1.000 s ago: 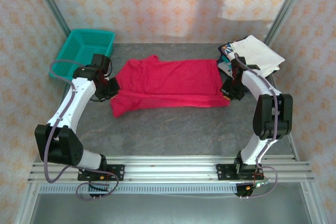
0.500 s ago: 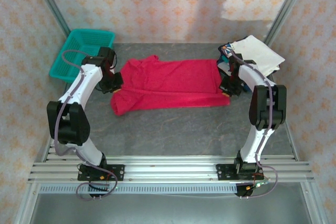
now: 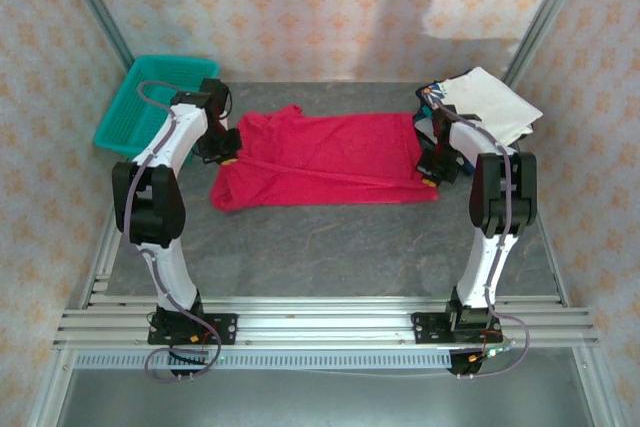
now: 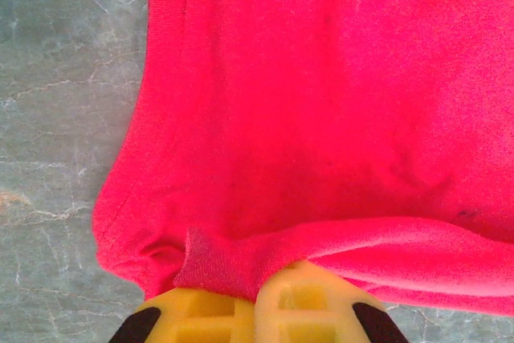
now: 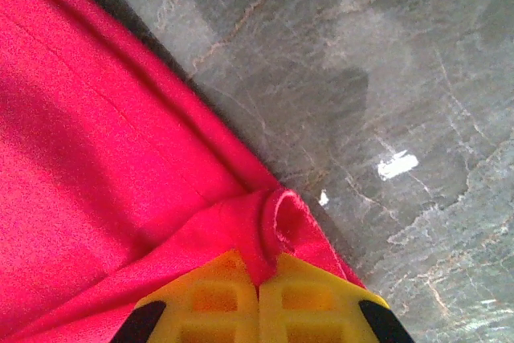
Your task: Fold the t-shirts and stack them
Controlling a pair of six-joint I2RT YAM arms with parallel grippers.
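No legible text, labels, brands, numbers or signs anywhere.

a teal mesh basket (image 3: 150, 92) sits at the far left corner of the grey marbled table (image 3: 330, 242).

Spread wide on the grey surface (image 3: 330, 247): a red shirt (image 3: 325, 157), with a crease along its near side. At the red shirt's left end, the left claw (image 3: 228, 150), closed; at its right end, the right claw (image 3: 432, 169), likewise closed. Left of the red shirt and farther back, a teal basket (image 3: 150, 107). Right of it and farther back, a folded white shirt (image 3: 495, 107) atop a dark printed shirt (image 3: 430, 97).
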